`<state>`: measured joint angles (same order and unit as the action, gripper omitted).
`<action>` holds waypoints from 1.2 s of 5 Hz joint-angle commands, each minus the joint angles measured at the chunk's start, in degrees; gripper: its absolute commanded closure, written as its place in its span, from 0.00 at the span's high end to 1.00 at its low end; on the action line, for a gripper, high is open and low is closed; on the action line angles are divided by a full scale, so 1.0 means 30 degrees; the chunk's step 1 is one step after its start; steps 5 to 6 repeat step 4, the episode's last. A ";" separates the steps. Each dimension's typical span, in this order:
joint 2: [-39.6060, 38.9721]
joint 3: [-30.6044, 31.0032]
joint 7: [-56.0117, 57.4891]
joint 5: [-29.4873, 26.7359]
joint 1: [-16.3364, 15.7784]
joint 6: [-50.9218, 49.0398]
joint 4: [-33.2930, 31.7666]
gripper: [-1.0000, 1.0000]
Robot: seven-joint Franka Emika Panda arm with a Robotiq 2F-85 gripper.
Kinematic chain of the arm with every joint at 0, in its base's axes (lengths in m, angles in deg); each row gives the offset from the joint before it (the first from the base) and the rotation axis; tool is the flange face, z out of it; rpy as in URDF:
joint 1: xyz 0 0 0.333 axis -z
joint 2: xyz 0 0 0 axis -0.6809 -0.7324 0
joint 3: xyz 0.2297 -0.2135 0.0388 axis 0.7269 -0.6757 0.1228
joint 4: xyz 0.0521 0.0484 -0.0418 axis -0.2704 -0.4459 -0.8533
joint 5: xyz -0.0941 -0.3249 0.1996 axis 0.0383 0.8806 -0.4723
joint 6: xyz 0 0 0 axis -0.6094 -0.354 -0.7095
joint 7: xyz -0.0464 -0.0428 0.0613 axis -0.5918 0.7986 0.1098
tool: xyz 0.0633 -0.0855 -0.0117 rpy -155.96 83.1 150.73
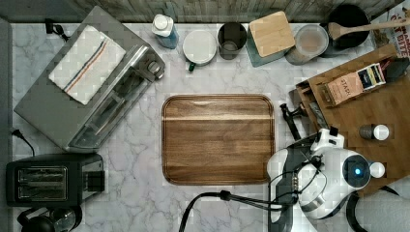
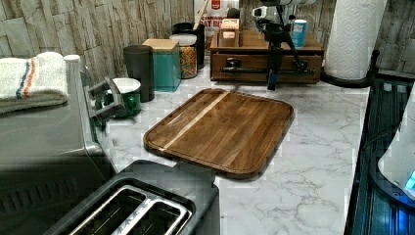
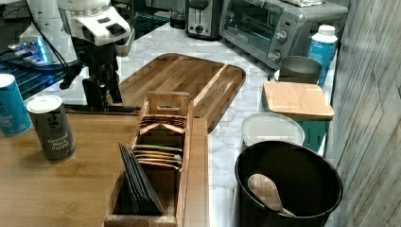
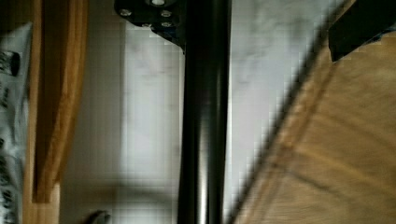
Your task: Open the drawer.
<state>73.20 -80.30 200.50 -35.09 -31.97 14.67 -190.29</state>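
The dark-brown drawer (image 2: 254,59) sits in the bamboo-topped box (image 1: 382,104) at the top view's right. It stands out a little, and a strip of its inside (image 1: 309,108) shows. Its long black bar handle (image 2: 244,71) (image 1: 289,123) crosses the front. My gripper (image 2: 274,81) (image 3: 103,97) hangs straight down at the handle, open. In the wrist view the bar (image 4: 205,116) runs between the two fingers. One finger (image 4: 149,11) lies against the bar and the other (image 4: 359,25) is well apart from it.
A flat wooden board (image 1: 217,139) lies on the marble just in front of the drawer. A tea organiser (image 3: 161,137) and a pepper can (image 3: 51,127) stand on the box. A paper towel roll (image 2: 355,36) is beside it; the toaster oven (image 1: 92,82) and toaster (image 1: 53,180) stand far off.
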 commanded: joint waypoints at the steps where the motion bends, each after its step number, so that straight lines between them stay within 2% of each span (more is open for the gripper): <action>1: 0.3339 0.1818 -0.1845 0.1027 -0.2817 0.0184 -0.3828 1.00; 3: 0.7271 0.3701 -0.7769 0.3070 -0.4497 0.2107 -0.8248 1.00; 4: 0.7884 0.3594 -0.7561 0.3047 -0.5038 0.1018 -0.8287 1.00; 6: 0.7884 0.3594 -0.7561 0.3047 -0.5038 0.1018 -0.8287 1.00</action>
